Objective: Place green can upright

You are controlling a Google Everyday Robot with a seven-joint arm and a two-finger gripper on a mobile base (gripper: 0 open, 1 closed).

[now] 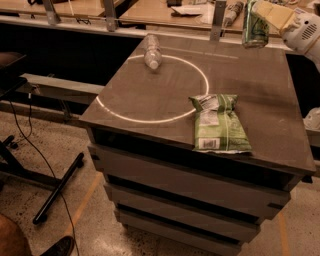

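The green can (254, 29), dark green with lighter markings, hangs in the air above the far right corner of the dark table (260, 95). It is close to upright and clear of the tabletop. My gripper (265, 15), with yellowish fingers (274, 16) on a white arm (304, 31), comes in from the top right and is shut on the can's upper part. The can's top is hidden by the frame edge and the fingers.
A clear plastic bottle (152, 52) lies on its side at the table's far left, on a white painted circle (150, 119). A flat green snack bag (218, 125) lies front right. Wooden benches with metal posts (217, 20) stand behind. A chair base (55, 189) and cable lie on the floor at left.
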